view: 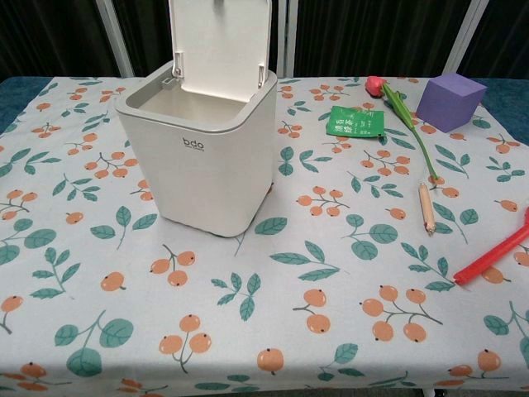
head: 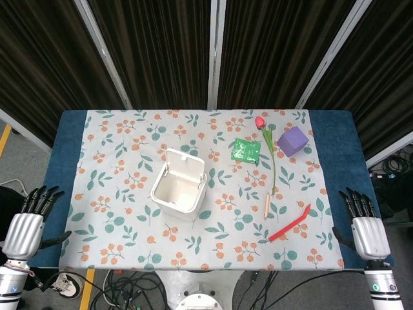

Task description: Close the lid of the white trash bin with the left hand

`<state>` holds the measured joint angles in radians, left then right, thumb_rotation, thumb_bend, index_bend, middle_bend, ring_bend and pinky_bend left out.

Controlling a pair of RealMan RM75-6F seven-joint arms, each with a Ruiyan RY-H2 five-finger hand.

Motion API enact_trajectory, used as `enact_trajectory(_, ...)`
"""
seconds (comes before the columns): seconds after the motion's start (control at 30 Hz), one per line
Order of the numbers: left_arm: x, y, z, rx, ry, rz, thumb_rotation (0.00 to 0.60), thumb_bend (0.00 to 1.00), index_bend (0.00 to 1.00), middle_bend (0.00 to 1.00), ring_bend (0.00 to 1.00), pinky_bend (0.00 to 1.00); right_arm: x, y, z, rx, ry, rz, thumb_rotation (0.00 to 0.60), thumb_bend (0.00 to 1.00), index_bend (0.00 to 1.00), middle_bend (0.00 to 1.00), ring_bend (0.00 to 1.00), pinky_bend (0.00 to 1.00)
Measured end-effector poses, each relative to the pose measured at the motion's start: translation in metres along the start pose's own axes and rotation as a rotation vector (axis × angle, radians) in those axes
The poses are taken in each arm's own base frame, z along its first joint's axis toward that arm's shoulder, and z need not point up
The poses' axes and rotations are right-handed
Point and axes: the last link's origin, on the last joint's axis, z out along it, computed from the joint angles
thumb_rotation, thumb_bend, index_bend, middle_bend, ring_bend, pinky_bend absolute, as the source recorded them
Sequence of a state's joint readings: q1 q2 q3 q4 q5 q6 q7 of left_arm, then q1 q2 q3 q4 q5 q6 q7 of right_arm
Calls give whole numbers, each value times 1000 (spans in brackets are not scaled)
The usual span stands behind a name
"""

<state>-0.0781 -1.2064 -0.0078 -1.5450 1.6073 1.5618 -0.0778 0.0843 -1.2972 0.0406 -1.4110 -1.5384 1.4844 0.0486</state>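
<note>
Your white trash bin (head: pixel 179 192) sits left of centre on the floral tablecloth (head: pixel 116 148), and its lid (head: pixel 186 166) stands up at the far rim — hinged open, the inside of the bin showing. From the chest view the lid (view: pixel 220 45) rises nearly upright behind the opening and the bin body (view: pixel 202 157) carries a small "bdo" mark on its front wall.

Your left hand (head: pixel 29 223) hangs off the near left edge of the table, well apart from the bin. Its fingers are spread and extended, holding nothing. Your right hand (head: pixel 363 226) is in the matching spot off the near right edge, fingers likewise spread, nothing in it. Neither hand shows in the chest view.

Other items, all on the right half of the cloth:
- a green packet (head: pixel 246 151) lying flat, right of the bin and apart from it
- a red tulip (head: pixel 260 122) with a long green stem running toward the near edge, just right of the packet
- a purple cube (head: pixel 292 140) near the far right, beside the flower head
- a pencil-like wooden stick (head: pixel 267 205) just beside the stem's lower end — whether they touch, you cannot tell
- a red bent strip (head: pixel 290 223) nearest the right hand, not touched by it

The blue table (head: pixel 332 129) shows at both sides past the cloth.
</note>
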Motion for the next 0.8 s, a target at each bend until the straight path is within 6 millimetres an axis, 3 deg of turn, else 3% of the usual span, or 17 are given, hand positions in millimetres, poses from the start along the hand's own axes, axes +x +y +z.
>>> enact_trajectory(0.47, 5, 7, 7, -42, 6, -11, 600, 100, 164, 103, 0, 67, 1, 0, 0, 6, 5, 7, 600, 196, 0, 0, 0, 0)
enact_trajectory(0.53, 6, 9, 9, -59, 5, -15, 600, 176, 164, 103, 0, 67, 1, 1, -2, 10, 4, 3, 600, 196, 0, 0, 0, 0)
enact_trajectory(0.73, 13, 16, 18, -119, 22, -46, 600, 526, 164, 109, 0, 67, 3, 6, -1, 0, 11, 8, 600, 195, 0, 0, 0, 0)
enact_trajectory(0.8, 17, 20, 23, -149, 28, -64, 600, 592, 164, 114, 0, 67, 3, 6, -1, 1, 11, 8, 600, 196, 0, 0, 0, 0)
